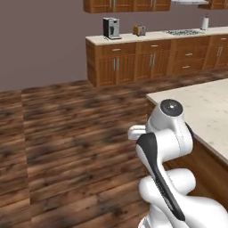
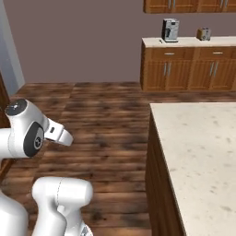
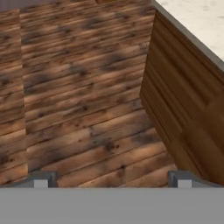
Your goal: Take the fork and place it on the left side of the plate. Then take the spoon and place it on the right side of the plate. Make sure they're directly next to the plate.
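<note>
My gripper is spread wide, nothing between the fingertips, pointing down at the wooden floor beside the counter. In the hand view the counter's wood side panel runs along the right, its pale speckled top at the upper right corner. Fork, spoon and plate: can't tell where they lie from these frames, so no relation to my gripper. My arm stands folded near the counter's left edge. Far back, a row of cabinets carries a coffee machine and a toaster, with a stovetop further right.
</note>
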